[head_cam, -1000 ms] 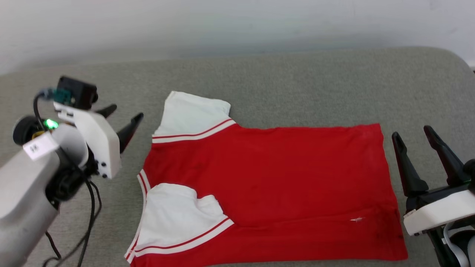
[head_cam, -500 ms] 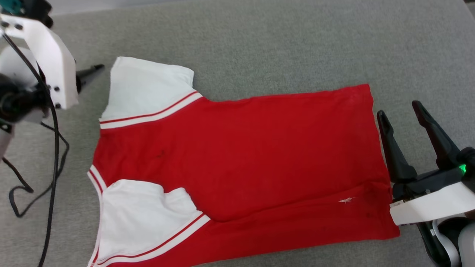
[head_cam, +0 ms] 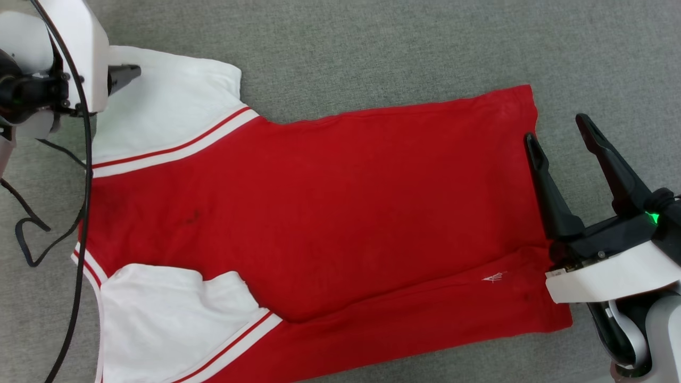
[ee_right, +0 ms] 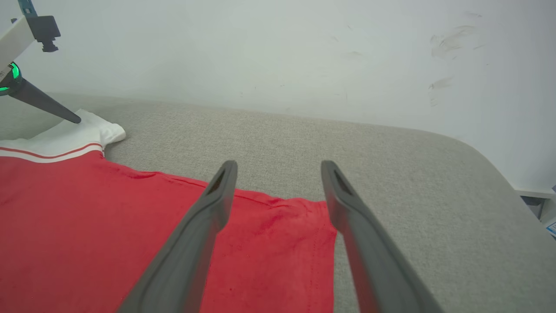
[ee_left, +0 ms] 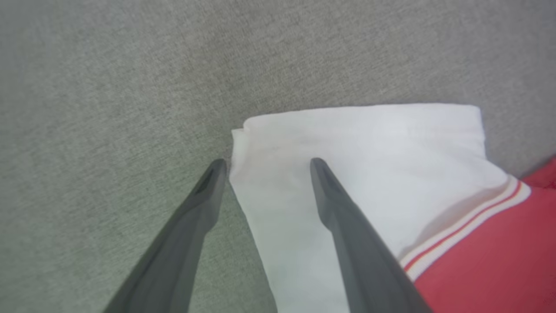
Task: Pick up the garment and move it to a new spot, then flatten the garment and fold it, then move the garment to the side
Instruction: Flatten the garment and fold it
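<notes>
The garment (head_cam: pixel 319 213) lies spread flat on the grey surface, red body across the middle and white striped sleeves at the left, plain face up. My left gripper (head_cam: pixel 123 73) hovers over the far white sleeve (ee_left: pixel 369 148). In the left wrist view it (ee_left: pixel 268 163) is open and straddles that sleeve's outer edge, one finger over the cloth and one over the grey surface. My right gripper (head_cam: pixel 556 127) is open at the hem on the right. In the right wrist view (ee_right: pixel 279 164) its right finger is above the red hem corner (ee_right: pixel 304 217). Nothing is held.
A grey padded surface (head_cam: pixel 372 48) carries the garment, with bare room beyond it and to the right. A white wall (ee_right: pixel 278 52) rises behind, and the surface rounds off at the far right edge (ee_right: pixel 499 174). The left arm's black cable (head_cam: pixel 32 234) hangs beside the garment.
The head camera has tilted down and closer. Relative to the garment, my left gripper has moved from beside the far sleeve to over its edge; the right gripper has come up to the hem.
</notes>
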Tool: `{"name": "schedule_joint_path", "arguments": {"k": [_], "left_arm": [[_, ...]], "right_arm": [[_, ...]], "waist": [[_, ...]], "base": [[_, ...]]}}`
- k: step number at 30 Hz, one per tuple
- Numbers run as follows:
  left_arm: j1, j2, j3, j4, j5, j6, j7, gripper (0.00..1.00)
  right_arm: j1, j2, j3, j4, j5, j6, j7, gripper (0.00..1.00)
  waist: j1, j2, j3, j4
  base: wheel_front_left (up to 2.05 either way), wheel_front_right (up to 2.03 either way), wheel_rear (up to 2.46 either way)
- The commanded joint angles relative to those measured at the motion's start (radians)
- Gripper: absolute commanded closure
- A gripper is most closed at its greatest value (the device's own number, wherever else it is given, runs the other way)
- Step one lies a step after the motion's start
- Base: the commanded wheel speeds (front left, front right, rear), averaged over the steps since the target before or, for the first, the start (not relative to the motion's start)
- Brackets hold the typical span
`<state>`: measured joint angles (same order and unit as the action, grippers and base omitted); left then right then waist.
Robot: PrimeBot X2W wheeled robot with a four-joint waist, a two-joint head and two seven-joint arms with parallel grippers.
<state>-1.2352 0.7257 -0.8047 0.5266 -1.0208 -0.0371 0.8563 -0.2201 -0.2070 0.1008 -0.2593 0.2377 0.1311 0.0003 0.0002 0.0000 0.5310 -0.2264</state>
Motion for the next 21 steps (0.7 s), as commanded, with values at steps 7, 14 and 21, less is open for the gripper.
{"name": "schedule_joint_path", "arguments": {"k": [7,14,21], "left_arm": [[0.025,-0.001,-0.063,0.058,0.037,-0.03,0.03,0.0],[0.025,-0.002,-0.082,0.083,0.076,-0.048,-0.026,1.0],[0.023,-0.031,-0.078,0.05,0.087,-0.068,-0.135,1.0]], "right_arm": [[-0.029,0.0,0.005,0.018,0.01,-0.001,-0.016,0.0],[-0.043,-0.012,-0.014,0.033,0.02,-0.001,-0.016,0.0],[-0.086,-0.086,-0.043,0.026,0.011,-0.001,0.039,0.0]], "waist": [[-0.0002,0.0,0.017,-0.017],[-0.0002,0.0,0.0,-0.01],[-0.0002,0.0,-0.062,0.027]], "base": [[0.0,0.0,0.0],[0.0,0.0,0.0],[0.0,0.0,0.0]]}}
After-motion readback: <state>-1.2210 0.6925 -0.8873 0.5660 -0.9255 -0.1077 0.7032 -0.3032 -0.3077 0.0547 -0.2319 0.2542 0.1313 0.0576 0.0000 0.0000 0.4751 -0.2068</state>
